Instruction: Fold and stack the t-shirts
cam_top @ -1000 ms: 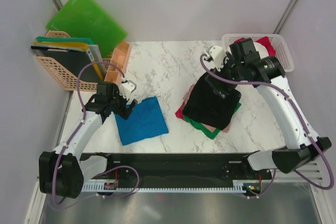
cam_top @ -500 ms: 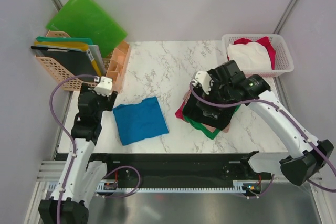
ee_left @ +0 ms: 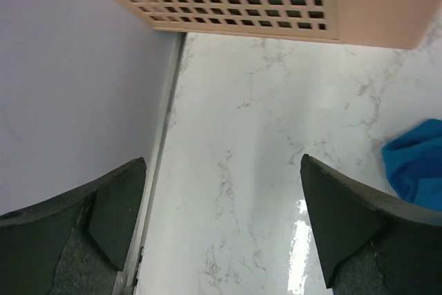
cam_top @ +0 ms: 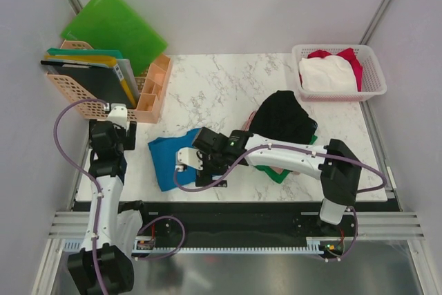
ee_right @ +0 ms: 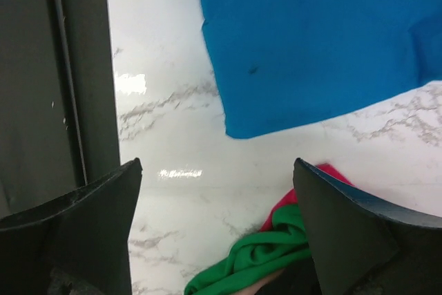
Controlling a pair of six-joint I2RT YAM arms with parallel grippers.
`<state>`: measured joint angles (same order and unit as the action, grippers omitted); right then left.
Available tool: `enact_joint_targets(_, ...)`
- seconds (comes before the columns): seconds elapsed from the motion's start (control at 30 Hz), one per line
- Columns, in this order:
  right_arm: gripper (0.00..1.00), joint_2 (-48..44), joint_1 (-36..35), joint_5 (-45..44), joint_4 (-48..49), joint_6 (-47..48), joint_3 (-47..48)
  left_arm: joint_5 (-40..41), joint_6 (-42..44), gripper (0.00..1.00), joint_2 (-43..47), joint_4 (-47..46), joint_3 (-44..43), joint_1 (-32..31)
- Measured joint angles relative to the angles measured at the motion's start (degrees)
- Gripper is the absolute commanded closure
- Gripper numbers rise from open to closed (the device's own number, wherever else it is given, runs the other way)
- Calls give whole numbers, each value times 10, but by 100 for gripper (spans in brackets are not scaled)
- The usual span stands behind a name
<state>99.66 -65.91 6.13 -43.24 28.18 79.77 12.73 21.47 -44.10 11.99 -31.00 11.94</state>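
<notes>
A bright blue t-shirt (cam_top: 166, 160) lies flat at the table's front left, its right part hidden under my right arm. It also shows as the blue t-shirt (ee_right: 311, 39) in the right wrist view. To its right is a pile of t-shirts with a rumpled black one (cam_top: 283, 119) on top and green (cam_top: 276, 173) and red layers below. My right gripper (cam_top: 207, 167) (ee_right: 217, 170) hangs open over bare marble between the blue shirt's corner and the green shirt (ee_right: 255, 260). My left gripper (cam_top: 112, 124) (ee_left: 222, 184) is open and empty at the table's left edge, the blue cloth (ee_left: 418, 160) off to its right.
A white lattice basket (cam_top: 373, 67) at the back right holds white and red cloth. Peach organizer baskets (cam_top: 148, 98) (ee_left: 276, 15) with folders stand at the back left, just ahead of my left gripper. A green folder (cam_top: 114, 29) leans on the wall. The dark front rail (ee_right: 76, 67) runs beside my right gripper.
My right arm left the black shirt on the pile and swung down-left to the blue shirt's near corner. My left arm pulled back from the blue shirt to the left edge.
</notes>
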Motion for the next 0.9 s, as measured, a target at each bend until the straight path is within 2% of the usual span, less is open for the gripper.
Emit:
enact_joint_targets(0.1,2,25,2,-4,27,-18,30,-70,3,0,-8,42,-13,2)
enact_joint_targets(0.23,2,25,15,23,38,-37,30,-213,31,0,-54,179,-75,3)
enact_joint_targets(0.43,2,24,98,120,34,-57,30,-412,118,0,-144,379,-181,41)
enact_joint_targets(0.53,2,22,142,145,32,-61,29,-482,177,0,-231,481,-233,66)
enact_joint_targets(0.7,2,0,161,151,31,-61,3,-561,284,0,-427,575,-275,143)
enact_joint_targets(0.8,2,-7,156,148,30,-60,-3,-578,316,0,-460,600,-278,180)
enact_joint_targets(0.9,2,-4,159,149,34,-62,-3,-588,322,0,-459,622,-287,184)
